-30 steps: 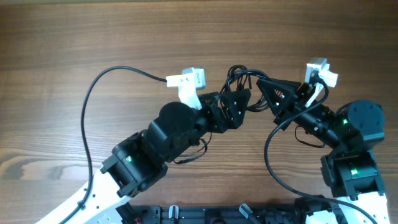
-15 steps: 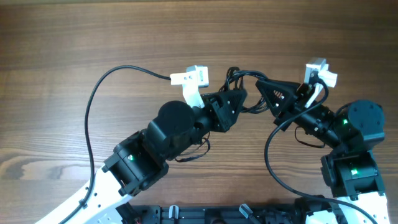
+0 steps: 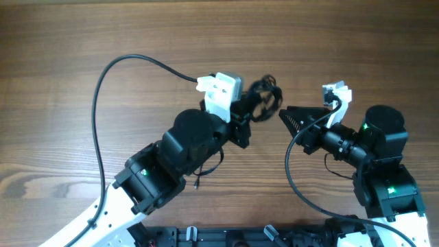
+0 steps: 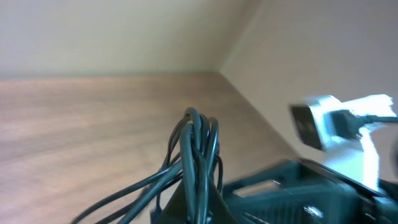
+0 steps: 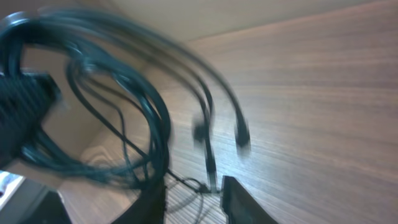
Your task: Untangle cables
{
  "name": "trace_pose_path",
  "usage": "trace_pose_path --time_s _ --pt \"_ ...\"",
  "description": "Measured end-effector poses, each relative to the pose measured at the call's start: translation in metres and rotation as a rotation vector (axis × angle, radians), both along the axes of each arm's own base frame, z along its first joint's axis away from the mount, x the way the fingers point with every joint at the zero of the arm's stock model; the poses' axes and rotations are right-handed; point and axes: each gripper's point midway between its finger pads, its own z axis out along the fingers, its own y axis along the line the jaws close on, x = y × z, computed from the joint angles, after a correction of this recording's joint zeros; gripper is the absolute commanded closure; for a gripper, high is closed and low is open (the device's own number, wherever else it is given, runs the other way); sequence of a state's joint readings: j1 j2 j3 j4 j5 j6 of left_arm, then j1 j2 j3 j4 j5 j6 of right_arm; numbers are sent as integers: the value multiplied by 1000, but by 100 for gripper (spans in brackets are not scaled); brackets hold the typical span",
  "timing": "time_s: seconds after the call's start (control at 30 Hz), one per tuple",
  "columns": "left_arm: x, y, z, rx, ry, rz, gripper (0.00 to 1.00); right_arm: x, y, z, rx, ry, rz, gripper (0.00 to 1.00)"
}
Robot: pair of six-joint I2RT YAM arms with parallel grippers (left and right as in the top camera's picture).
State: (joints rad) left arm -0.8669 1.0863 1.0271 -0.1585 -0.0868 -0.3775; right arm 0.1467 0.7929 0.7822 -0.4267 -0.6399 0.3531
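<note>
- The left gripper (image 3: 248, 111) is clamping tight on the cables (image 3: 265, 100), a bundle of thin black loops, about 2 o'clock from the middle of the wooden desk (image 3: 68, 41).
- Seen from overhead, the bundle is sticking out of that gripper toward 2 o'clock and looking blurred. Whether it is touching the desk cannot be told.
- In the left wrist view the cables (image 4: 198, 146) are rising as a tight upright sheaf from between the jaws of the left gripper (image 4: 194, 208), with several strands trailing off toward 8 o'clock.
- The right gripper (image 3: 284, 115) is pointing toward 9 o'clock, sitting just beside the bundle at its 4 o'clock and apart from it.
- In the right wrist view the right gripper (image 5: 194, 196) is showing a narrow gap between its fingers (image 5: 244, 202) and gripping nothing; one thin strand is showing in the gap.
- Ahead of it the cables (image 5: 146, 118) are hanging in blurred loops toward 10 o'clock, with two connector plugs (image 5: 240, 134) dangling at 12 o'clock.
- A white camera unit (image 3: 223, 92) is riding on the left wrist at 9 o'clock of the bundle, and a thick black wire (image 3: 103, 89) is arcing from it toward 7 o'clock.
</note>
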Motion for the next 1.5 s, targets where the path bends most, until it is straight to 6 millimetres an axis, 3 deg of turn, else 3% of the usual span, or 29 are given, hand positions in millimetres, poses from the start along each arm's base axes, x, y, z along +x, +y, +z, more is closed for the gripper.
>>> trace_pose_path --time_s 0.23,0.4,0.57,0.73,0.8,0.87,0.97,1.0,1.2,1.5 --pt "19 24 2 106 -98 144 96 -1 -3 -8 -42 7 -7 38" --pt "20 28 -7 190 -120 144 96 2 4 13 -55 -146 63 38" --pt "9 15 -10 188 -113 45 96 0 13 34 -86 -324 155 51" --pt "-7 -3 -10 157 -97 -91 96 -3 16 37 -126 -394 197 51" --pt "-15 -9 -11 144 -91 -147 96 -3 16 37 -132 -402 200 57" --pt "-21 -14 -10 134 -86 -189 96 -3 16 37 -138 -409 203 65" --pt "-30 -20 -10 119 -79 -256 96 -3 16 37 -141 -415 208 92" --pt "-32 -21 -10 117 -78 -265 96 -3 16 37 -144 -418 210 96" --pt "-25 -17 -6 116 -96 -224 96 -8 19 38 -134 -422 241 96" --pt "3 21 -28 30 132 168 96 -16 26 33 -76 -348 279 96"
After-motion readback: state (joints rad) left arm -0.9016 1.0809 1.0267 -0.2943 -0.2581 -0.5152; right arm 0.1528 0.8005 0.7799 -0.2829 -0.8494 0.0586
